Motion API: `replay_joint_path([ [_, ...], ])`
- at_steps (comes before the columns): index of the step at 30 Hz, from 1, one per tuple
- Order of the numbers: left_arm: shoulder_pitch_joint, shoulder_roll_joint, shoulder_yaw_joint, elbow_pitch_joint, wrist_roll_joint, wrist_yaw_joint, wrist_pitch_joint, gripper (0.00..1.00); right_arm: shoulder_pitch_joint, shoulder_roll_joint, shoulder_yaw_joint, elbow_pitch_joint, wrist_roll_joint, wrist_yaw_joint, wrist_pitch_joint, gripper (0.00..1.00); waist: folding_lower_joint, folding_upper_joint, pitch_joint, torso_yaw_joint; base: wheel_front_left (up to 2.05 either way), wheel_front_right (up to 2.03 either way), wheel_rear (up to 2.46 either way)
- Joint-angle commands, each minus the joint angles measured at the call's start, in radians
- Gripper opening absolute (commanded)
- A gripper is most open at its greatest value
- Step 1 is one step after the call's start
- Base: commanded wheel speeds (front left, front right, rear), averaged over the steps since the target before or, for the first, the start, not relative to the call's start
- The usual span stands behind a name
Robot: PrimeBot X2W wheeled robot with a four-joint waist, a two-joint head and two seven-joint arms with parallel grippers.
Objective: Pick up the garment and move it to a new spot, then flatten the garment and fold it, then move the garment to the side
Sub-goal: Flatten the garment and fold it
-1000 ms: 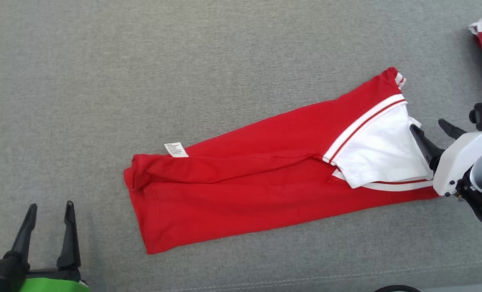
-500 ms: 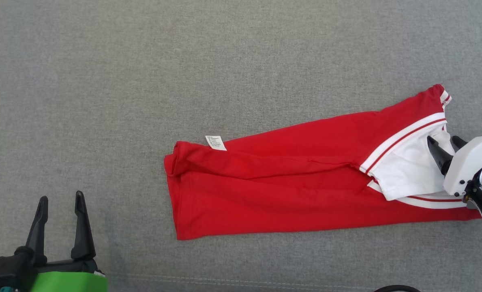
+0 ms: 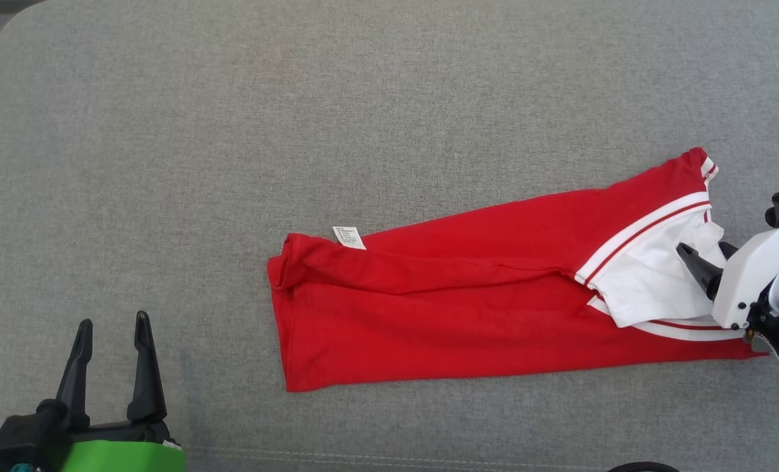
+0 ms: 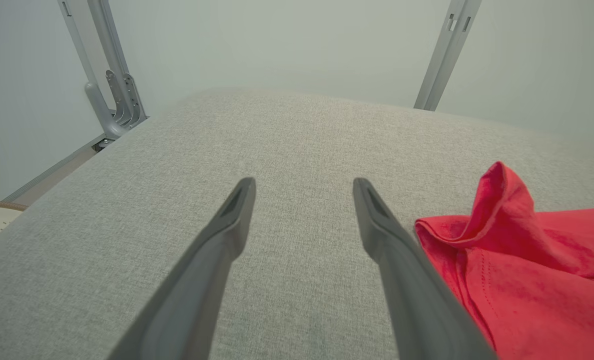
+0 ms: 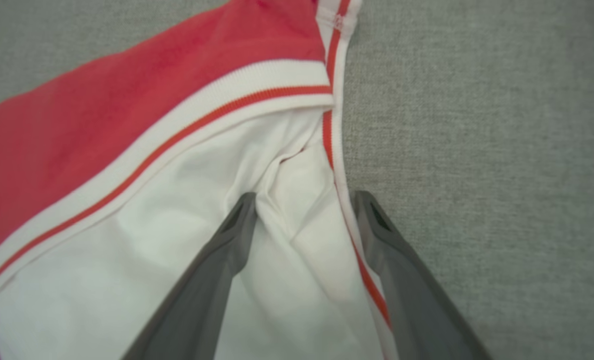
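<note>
Open room was left on the cushion (image 3: 166, 164) left of and beyond the garment (image 3: 461, 308). The right half was blocked by the garment, with the right gripper (image 3: 702, 249) at its white end.

Garment (image 3: 468, 314): red cloth, folded lengthwise into a long narrow strip. It is laid flat on the grey fabric surface (image 3: 232, 131), right of centre in the head view. The long axis runs left to right and is tilted slightly upward toward the right. The right end is marked by a white panel (image 3: 645, 282), bordered with white ribbed trim carrying a thin red stripe. A folded-over layer is seen along the upper edge as a soft ridge. The left end is slightly bunched and raised at its upper corner, where a small white care label (image 3: 349, 237) is exposed. The lower edge lies straight.
</note>
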Motion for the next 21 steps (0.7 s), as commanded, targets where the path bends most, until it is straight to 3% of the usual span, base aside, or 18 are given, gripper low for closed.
replay_joint_path([
  [1, -0.009, 0.008, -0.002, 0.002, -0.009, 0.000, -0.002, 1.00, 0.008, 0.012, 0.011, 0.032, -0.007, -0.001, 0.018, 1.00, 0.0001, 0.0000, 0.003, -0.002, 0.00, 0.00, 0.00],
  [4, -0.014, 0.017, -0.008, 0.007, -0.010, 0.000, -0.002, 1.00, -0.003, 0.036, 0.024, 0.068, -0.001, -0.001, 0.036, 1.00, 0.0001, 0.0000, 0.006, -0.005, 0.00, 0.00, 0.00],
  [6, -0.016, 0.018, -0.012, 0.008, -0.010, 0.000, -0.002, 1.00, -0.009, 0.050, 0.049, 0.072, 0.022, 0.000, 0.047, 0.00, 0.0001, 0.0000, 0.008, -0.005, 0.00, 0.00, 0.00],
  [9, -0.010, 0.023, -0.013, 0.011, -0.009, 0.000, -0.002, 1.00, -0.017, 0.060, 0.086, 0.041, 0.098, 0.004, 0.057, 0.00, 0.0001, 0.0000, 0.003, -0.010, 0.00, 0.00, 0.00],
  [12, 0.005, 0.026, -0.012, 0.019, -0.008, 0.000, -0.002, 1.00, -0.021, 0.006, 0.073, 0.027, 0.148, 0.001, 0.045, 0.00, 0.0001, 0.0000, -0.013, -0.020, 0.00, 0.00, 0.00],
  [21, 0.026, 0.033, -0.075, 0.044, -0.019, 0.000, -0.002, 1.00, 0.016, -0.163, -0.115, 0.089, 0.178, -0.001, 0.029, 0.00, 0.0001, 0.0000, -0.094, -0.027, 0.00, 0.00, 0.00],
])
